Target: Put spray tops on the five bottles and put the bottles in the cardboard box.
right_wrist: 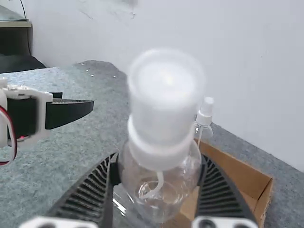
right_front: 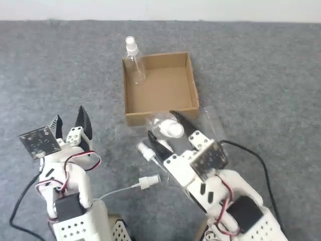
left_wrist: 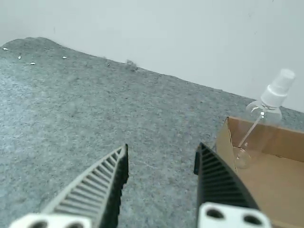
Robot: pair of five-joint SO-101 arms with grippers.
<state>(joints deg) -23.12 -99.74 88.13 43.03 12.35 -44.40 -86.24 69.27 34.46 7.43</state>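
Observation:
The cardboard box (right_front: 186,83) lies open in the middle of the table. One clear bottle (right_front: 134,63) with a white spray top stands upright in its far left corner; it also shows in the left wrist view (left_wrist: 263,118) and the right wrist view (right_wrist: 203,121). My right gripper (right_front: 163,125) hangs just in front of the box, shut on a second clear bottle (right_wrist: 159,142) that carries a white spray top (right_front: 170,129). My left gripper (right_front: 69,114) is open and holds nothing, well to the left of the box (left_wrist: 270,171).
A loose spray top (right_front: 149,181) with its long tube lies on the grey mat between the arms. Another white spray top (right_front: 146,150) sits beside the right gripper's near finger. A clear bottle (right_front: 213,118) lies right of the box's front corner.

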